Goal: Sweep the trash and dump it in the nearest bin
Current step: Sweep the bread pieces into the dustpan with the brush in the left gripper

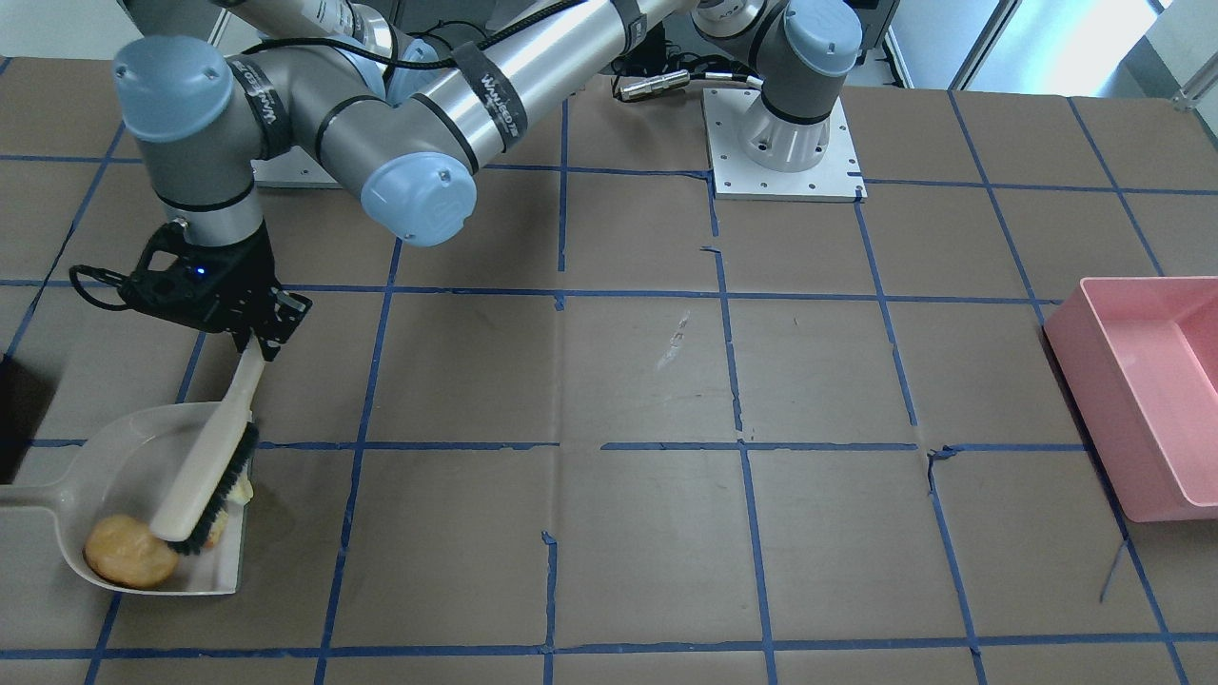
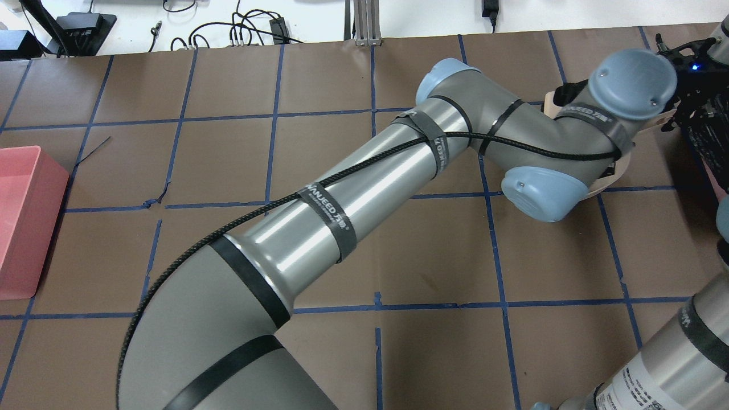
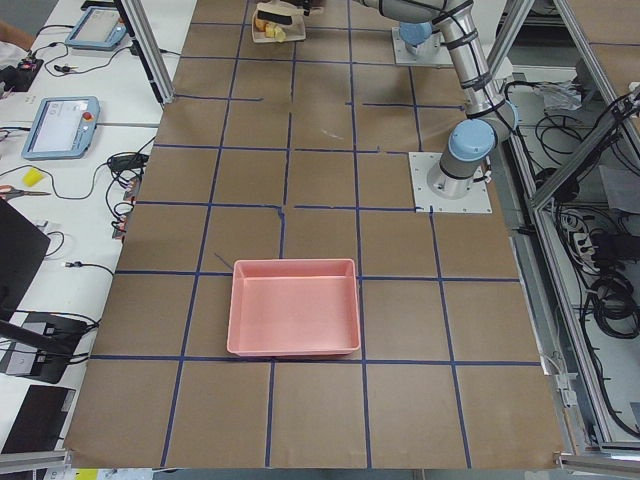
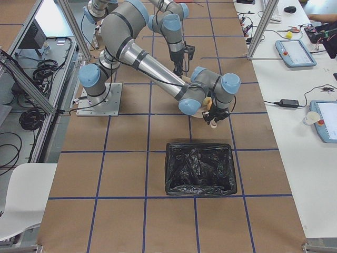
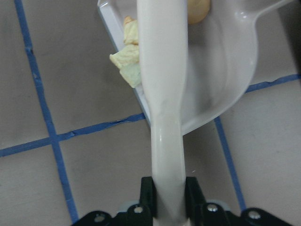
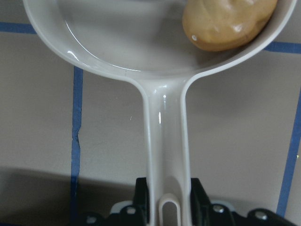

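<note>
The left pincer (image 5: 168, 195) is clamped on the pale handle of a brush (image 1: 205, 476), one finger on each side of it. The left arm reaches across to the robot's right side of the table (image 1: 609, 381). The brush slants down into a white dustpan (image 1: 124, 447), its dark bristles against the pan floor. The right pincer (image 6: 167, 200) grips the end of the dustpan handle. The round tan roll (image 1: 128, 552) lies inside the pan, just beside the bristle tip. The pale yellow chunks (image 5: 128, 59) sit at the pan's open lip next to the brush; I cannot tell whether they are fully inside. A black-lined bin (image 4: 200, 168) stands near the pan, and a pink bin (image 1: 1142, 400) is well apart at the other end of the table.
</note>
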### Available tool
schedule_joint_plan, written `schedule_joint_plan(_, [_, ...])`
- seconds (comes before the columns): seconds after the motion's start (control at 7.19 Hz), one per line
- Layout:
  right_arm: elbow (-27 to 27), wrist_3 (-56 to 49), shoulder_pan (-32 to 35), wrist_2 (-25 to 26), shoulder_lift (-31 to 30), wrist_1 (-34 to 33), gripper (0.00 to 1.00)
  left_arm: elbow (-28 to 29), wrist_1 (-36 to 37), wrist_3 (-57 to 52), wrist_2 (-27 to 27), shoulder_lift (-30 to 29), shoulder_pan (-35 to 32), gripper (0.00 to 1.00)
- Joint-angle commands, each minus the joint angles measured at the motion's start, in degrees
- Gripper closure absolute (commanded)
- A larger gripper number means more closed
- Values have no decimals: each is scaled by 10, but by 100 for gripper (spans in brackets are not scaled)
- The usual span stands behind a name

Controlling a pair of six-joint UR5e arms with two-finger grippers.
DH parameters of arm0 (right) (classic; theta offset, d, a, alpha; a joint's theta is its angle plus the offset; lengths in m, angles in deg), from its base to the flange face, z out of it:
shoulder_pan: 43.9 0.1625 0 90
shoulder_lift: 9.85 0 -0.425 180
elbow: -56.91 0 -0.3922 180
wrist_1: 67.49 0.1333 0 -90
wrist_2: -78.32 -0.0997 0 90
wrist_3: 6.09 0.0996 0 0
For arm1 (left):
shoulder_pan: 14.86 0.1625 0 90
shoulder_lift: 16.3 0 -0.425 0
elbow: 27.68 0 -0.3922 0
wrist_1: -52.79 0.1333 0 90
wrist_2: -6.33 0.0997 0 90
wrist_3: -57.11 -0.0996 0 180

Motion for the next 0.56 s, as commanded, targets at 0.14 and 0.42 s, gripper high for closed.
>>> schedule_joint_plan(0.14, [-1,0,0,-9,1,2,100,-67,12,-25,-2,20,33,100])
schedule_joint_plan(0.42, [-1,0,0,-9,3,2,100,-68,16,10,-3,7,24,100])
